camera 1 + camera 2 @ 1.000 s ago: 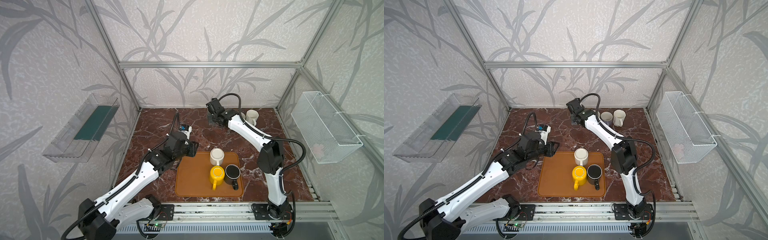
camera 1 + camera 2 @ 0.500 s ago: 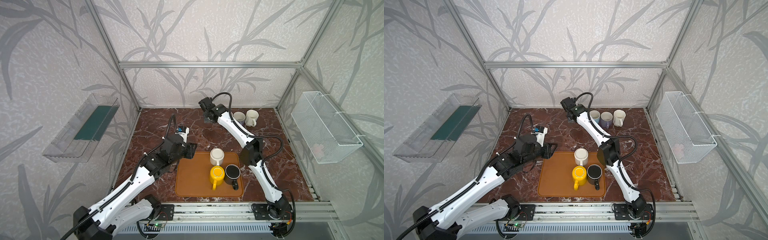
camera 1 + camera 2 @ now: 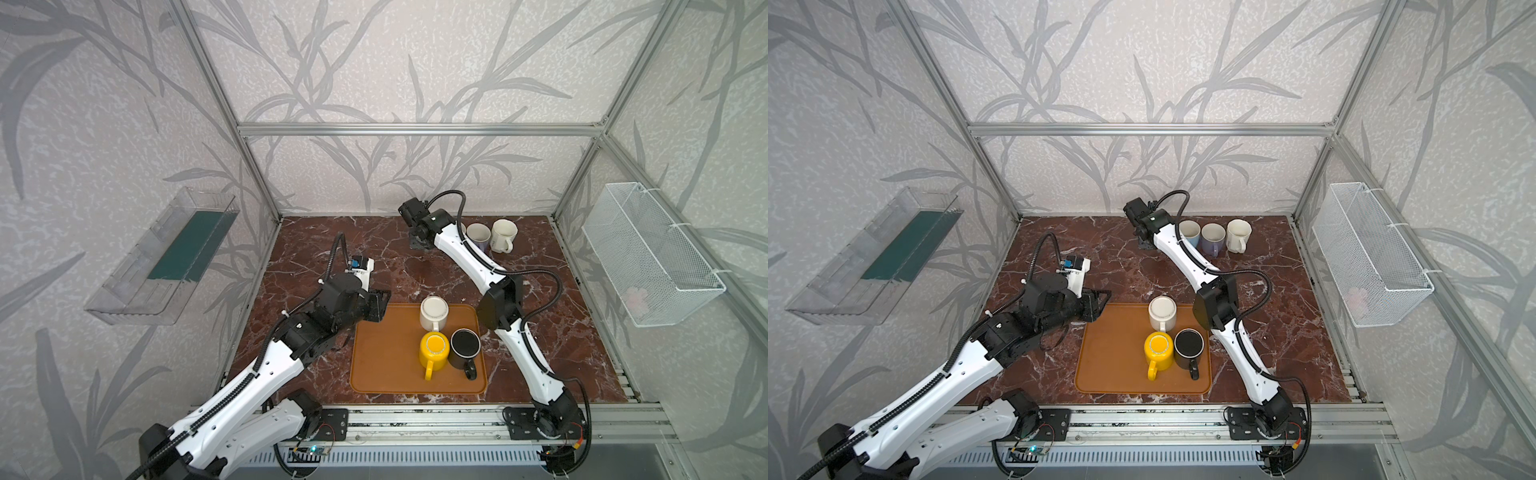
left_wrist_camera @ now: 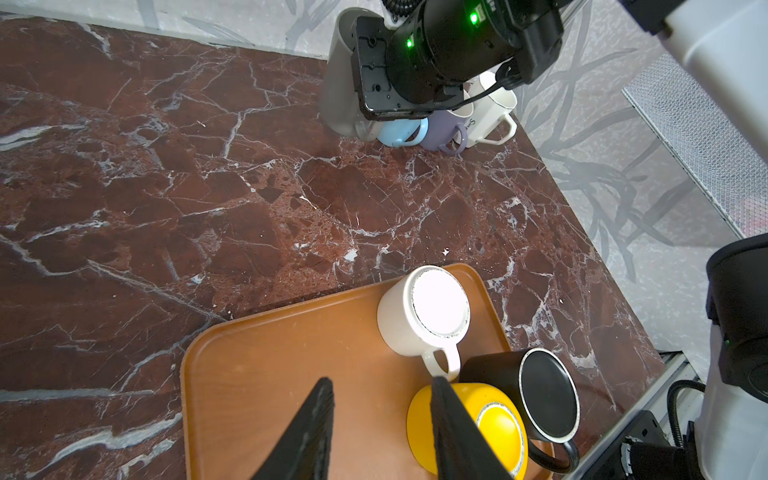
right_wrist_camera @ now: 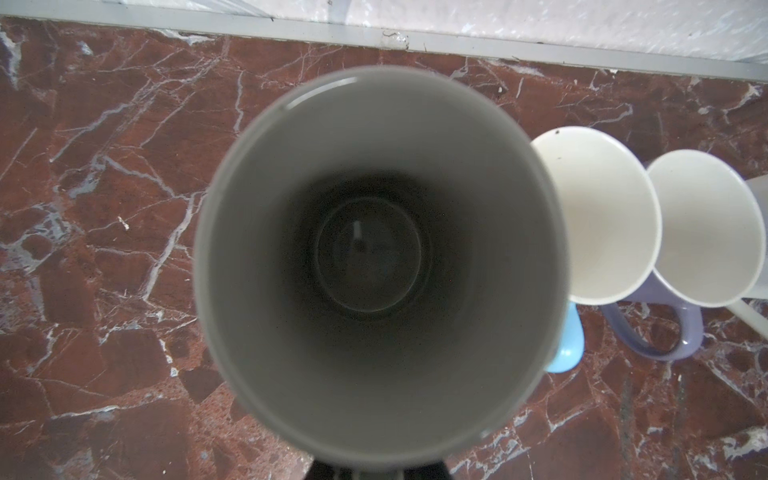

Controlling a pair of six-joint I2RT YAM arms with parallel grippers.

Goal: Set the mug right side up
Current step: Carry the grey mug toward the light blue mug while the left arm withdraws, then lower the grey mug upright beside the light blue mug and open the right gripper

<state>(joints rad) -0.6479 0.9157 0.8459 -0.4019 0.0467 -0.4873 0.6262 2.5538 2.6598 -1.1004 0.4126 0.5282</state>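
Observation:
In the right wrist view a grey mug (image 5: 374, 249) is upright, mouth up, and fills the frame; my right gripper (image 5: 357, 469) is shut on its near wall. The left wrist view shows this grey mug (image 4: 338, 87) at the back of the marble table, beside a blue mug (image 4: 399, 131). In both top views the right gripper (image 3: 417, 243) covers it. A white mug (image 3: 434, 311), a yellow mug (image 3: 434, 348) and a black mug (image 3: 465, 345) stand upside down on the orange tray (image 3: 382, 365). My left gripper (image 4: 381, 382) is open and empty over the tray's back left corner.
Upright blue (image 3: 1190, 232), purple (image 3: 1212, 237) and white (image 3: 1238, 235) mugs line the back edge. A wire basket (image 3: 648, 253) hangs on the right wall and a clear bin (image 3: 166, 257) on the left wall. The right arm's elbow (image 3: 498, 303) hangs by the tray's right side.
The right arm has lowered the grey mug, uncovering the blue mug. The left gripper has drawn slightly back toward the tray's left corner.

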